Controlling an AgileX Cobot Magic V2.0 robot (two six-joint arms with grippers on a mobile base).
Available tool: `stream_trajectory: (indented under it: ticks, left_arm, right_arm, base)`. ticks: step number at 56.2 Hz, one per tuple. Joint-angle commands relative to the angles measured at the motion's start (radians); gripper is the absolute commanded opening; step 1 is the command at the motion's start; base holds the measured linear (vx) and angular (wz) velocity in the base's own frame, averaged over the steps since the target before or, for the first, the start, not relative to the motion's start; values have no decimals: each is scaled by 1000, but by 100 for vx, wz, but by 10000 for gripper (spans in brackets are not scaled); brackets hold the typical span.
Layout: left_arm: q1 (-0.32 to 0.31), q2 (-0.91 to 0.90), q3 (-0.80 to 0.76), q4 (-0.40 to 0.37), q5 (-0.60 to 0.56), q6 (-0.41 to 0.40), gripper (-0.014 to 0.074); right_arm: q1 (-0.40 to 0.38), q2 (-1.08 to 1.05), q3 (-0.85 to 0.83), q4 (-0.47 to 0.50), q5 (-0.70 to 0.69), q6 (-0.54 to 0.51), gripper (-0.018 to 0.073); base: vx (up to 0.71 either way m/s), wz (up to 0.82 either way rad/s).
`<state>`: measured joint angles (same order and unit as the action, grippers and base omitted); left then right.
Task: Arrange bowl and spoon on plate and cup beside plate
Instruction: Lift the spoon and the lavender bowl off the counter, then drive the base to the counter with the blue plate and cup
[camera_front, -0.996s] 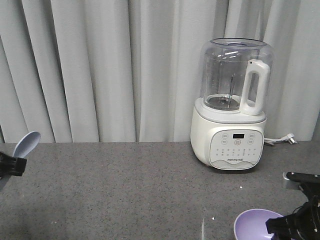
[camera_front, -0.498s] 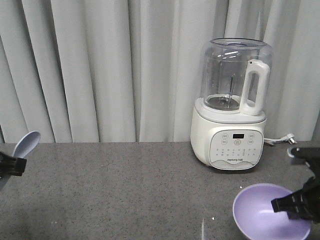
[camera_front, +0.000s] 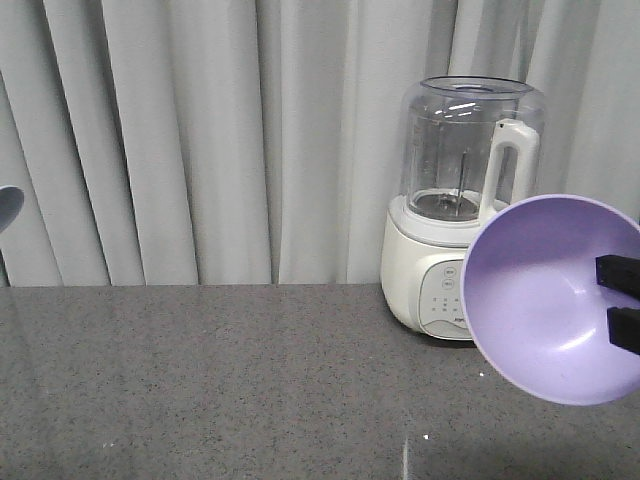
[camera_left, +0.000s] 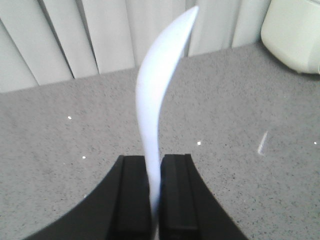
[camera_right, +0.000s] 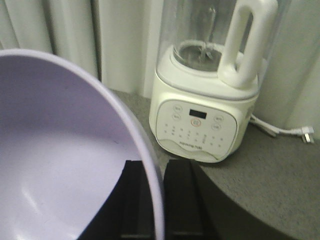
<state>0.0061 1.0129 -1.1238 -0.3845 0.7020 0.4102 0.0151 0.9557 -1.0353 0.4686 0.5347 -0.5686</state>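
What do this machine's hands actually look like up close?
Each is a plain two-fingered clamp. The left gripper has two flat, matte black, rectangular fingers rising from a black base with curved shoulders. The right gripper looks the same: black, blocky and square-tipped. No cables, labels or markings show in these views.

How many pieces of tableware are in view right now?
2. The purple bowl is held aloft by its rim in the right jaws, in front of the blender; the pale spoon stands clamped in the left jaws. Others may lie outside these views.
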Motion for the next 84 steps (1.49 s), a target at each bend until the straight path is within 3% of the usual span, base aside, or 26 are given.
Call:
stream_trajectory:
  ticks: [1, 9, 16, 84]
  left_arm:
    - [-2, -117, 58, -26, -140, 10, 0]
    - [-2, -302, 211, -27, -266, 14, 0]
    - [-2, -383, 277, -27, -320, 1, 0]
    - [-2, -393, 279, -26, -296, -2, 3]
  right_arm:
    - [-1, -77, 49, 135, -149, -143, -8]
    - [-1, -165, 161, 260, -224, -235, -8]
    - [-1, -189, 223, 298, -262, -267, -8]
    - [-1, -189, 233, 298, -250, -250, -8]
  base:
    - [0, 0]
    - [0, 0]
    - [0, 0]
    - [0, 0]
